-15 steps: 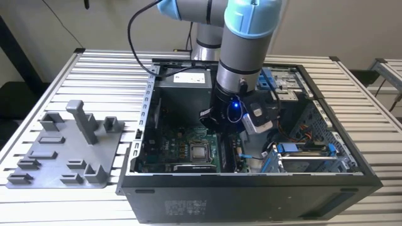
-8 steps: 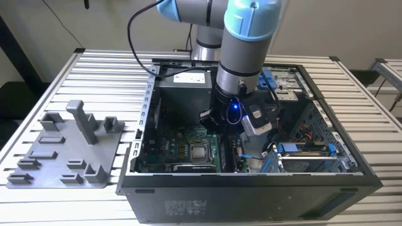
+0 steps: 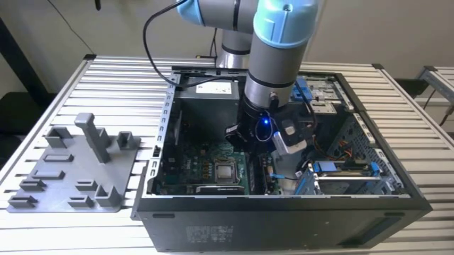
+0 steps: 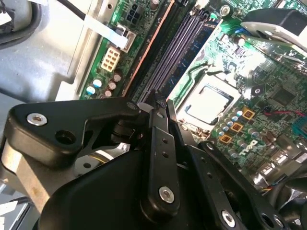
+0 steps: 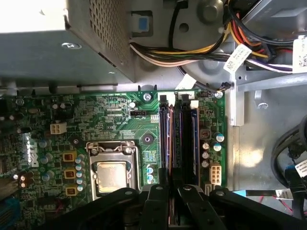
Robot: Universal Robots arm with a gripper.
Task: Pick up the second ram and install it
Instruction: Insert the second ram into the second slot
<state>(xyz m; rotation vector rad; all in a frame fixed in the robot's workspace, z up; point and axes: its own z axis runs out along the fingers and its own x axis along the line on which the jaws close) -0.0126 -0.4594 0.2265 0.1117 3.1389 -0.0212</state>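
Jaws look pulled in narrow, pinching the top edge of the second ram [image 5: 169,139], as far as I can judge from both wrist views. The stick is a thin flat board seen edge-on, with a coppery line along it, standing in the long black slots [image 5: 184,139] beside the CPU socket [image 5: 111,175]. To do this bit well, I'd keep the board dead upright and lined up with the slot's length, then press evenly on both ends so the end clips [image 5: 163,99] catch. The glossy green motherboard [image 5: 110,115] is crowded with small parts, and the sheet-metal case [image 3: 284,204] sits on a slatted metal worktop [image 3: 106,79].
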